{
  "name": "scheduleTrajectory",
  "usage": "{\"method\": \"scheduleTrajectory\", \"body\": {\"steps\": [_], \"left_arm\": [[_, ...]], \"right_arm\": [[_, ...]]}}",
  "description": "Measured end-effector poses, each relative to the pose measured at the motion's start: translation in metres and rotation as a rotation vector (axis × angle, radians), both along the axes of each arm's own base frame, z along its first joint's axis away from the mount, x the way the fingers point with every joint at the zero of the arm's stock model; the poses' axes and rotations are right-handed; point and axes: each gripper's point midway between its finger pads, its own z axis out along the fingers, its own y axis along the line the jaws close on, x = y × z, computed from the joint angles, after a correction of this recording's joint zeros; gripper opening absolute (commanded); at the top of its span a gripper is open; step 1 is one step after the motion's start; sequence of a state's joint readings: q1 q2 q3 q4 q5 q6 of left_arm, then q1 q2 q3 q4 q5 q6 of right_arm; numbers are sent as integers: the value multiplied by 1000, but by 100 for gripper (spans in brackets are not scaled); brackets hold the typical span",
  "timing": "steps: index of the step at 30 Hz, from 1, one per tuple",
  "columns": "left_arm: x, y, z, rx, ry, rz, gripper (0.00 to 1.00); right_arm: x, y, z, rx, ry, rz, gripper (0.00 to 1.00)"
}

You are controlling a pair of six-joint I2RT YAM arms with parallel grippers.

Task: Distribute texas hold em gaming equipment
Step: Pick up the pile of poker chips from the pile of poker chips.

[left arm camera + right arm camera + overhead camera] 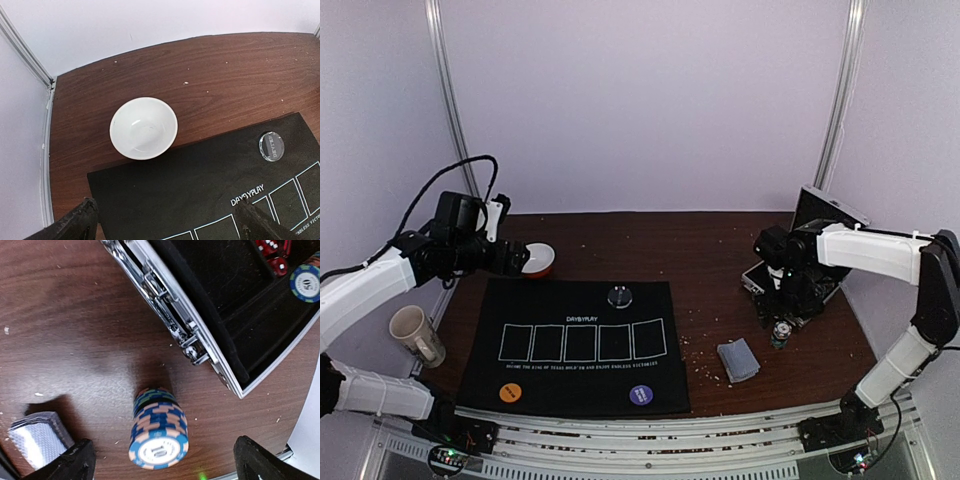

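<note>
While both arms hang with their fingers spread wide and nothing between the pads, the poker gear lies scattered over the brown table. Nearest the bases, an orange chip and a purple-blue chip sit on the near corners of the black mat, left and right, below a row of five white-outlined card boxes. Just right of the mat, on bare wood, lies the grey-blue deck of cards. A little beyond it stands a stack of chips, seen from the right wrist between the two fingers of the right gripper and touching neither. Behind the stack is the open metal case, with a stack of chips and red dice inside. A beige mug stands upright off the mat's left edge. At the mat's far edge rests the clear disc. Farther left, the left gripper hovers by the white-lined bowl, which touches the mat's far left corner
</note>
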State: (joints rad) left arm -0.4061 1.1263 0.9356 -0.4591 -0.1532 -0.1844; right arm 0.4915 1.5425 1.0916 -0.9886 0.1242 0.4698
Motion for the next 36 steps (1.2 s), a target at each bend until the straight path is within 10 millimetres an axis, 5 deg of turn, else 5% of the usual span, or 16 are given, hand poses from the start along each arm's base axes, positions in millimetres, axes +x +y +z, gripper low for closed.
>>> {"method": "scheduleTrajectory", "body": {"steps": [6,23,36], "left_arm": [[0,0,0,9,-5,-7,98],[2,-1,1,15,-12,-13,98],[2,-1,1,19,-14,-16,98]], "right_arm": [[-3,-2,-25,9,70,2,83],[0,2,-45,17,105,18,55],[-4,-2,-46,6,119,14,10]]}}
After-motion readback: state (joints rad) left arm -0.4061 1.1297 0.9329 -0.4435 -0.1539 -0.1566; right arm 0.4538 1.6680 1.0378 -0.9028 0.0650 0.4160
